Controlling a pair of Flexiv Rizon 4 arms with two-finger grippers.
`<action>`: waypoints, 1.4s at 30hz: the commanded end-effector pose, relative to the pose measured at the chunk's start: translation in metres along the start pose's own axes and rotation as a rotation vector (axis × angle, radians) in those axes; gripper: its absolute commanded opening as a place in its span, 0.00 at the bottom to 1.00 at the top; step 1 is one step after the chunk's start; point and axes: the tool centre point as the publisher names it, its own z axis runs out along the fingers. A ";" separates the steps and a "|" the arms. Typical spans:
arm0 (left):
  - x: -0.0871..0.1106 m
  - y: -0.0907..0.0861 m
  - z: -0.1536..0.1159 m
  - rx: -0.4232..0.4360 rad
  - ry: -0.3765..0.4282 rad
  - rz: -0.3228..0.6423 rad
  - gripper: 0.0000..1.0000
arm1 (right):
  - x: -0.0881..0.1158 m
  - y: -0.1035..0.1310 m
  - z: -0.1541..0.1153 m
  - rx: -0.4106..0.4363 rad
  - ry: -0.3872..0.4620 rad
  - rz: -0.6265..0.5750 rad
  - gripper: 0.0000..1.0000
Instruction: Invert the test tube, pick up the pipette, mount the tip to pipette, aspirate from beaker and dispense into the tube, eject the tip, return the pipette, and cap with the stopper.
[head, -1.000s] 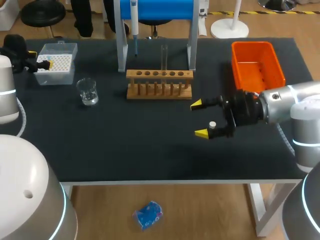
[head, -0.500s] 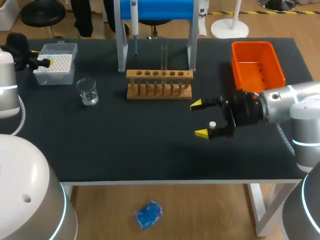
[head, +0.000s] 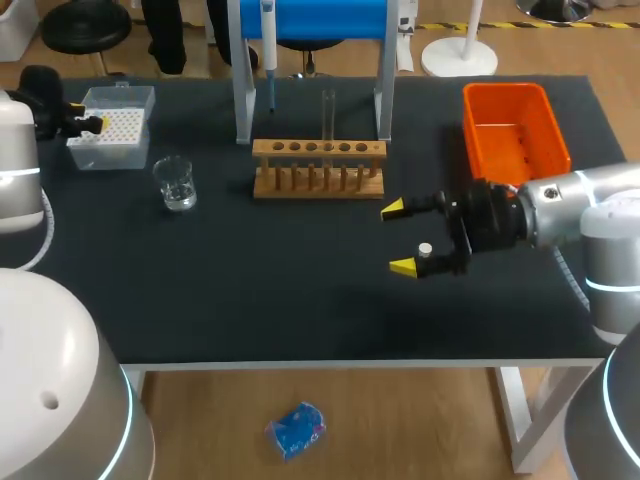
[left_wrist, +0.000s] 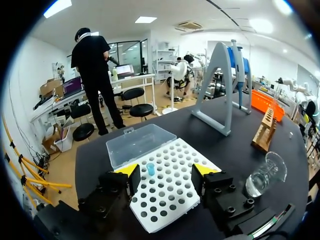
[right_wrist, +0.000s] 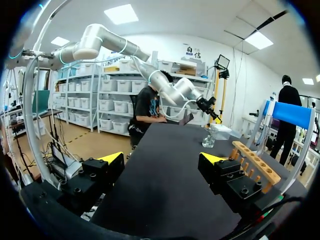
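At the upper left of the head view our left gripper (head: 82, 116) hangs over the near-left end of the tip box (head: 118, 130), its fingers set wide and holding nothing. From the left wrist view, the same gripper (left_wrist: 166, 170) stands over the box's white hole grid (left_wrist: 167, 197). A single blue tip (left_wrist: 150, 168) stands in the grid between the two fingers, and the clear lid (left_wrist: 135, 144) lies open ahead of them. We cannot tell whether the fingers touch the box.

Just right of the box and a little lower in the frame, the glass beaker (head: 175, 183) stands upright on the black table (head: 250, 300).

At the upper middle the pipette (head: 268, 45) hangs on its grey stand (head: 243, 100). Below the stand sits the wooden rack (head: 318, 170), with the test tube (head: 328, 112) upright in one of its middle holes.

Right of centre, our right gripper (head: 398, 238) hovers low over the table, fingers spread wide and empty. A small white stopper (head: 425, 249) shows just beside the lower finger; whether they touch we cannot tell. In the right wrist view, that gripper (right_wrist: 162, 158) has only bare table between its yellow tips, with the rack (right_wrist: 255, 162) and the beaker (right_wrist: 209, 137) ahead of it.

At the upper right sits the orange bin (head: 480, 140).
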 end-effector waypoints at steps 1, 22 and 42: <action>-0.002 -0.001 0.005 -0.005 0.005 -0.001 0.62 | 0.001 0.000 0.000 0.001 -0.002 -0.001 1.00; -0.003 0.000 0.016 -0.002 0.004 -0.004 0.47 | 0.001 0.000 0.000 0.001 -0.002 -0.001 1.00; -0.008 0.002 0.022 -0.003 -0.007 -0.005 0.37 | 0.001 0.000 0.000 0.001 -0.002 -0.001 1.00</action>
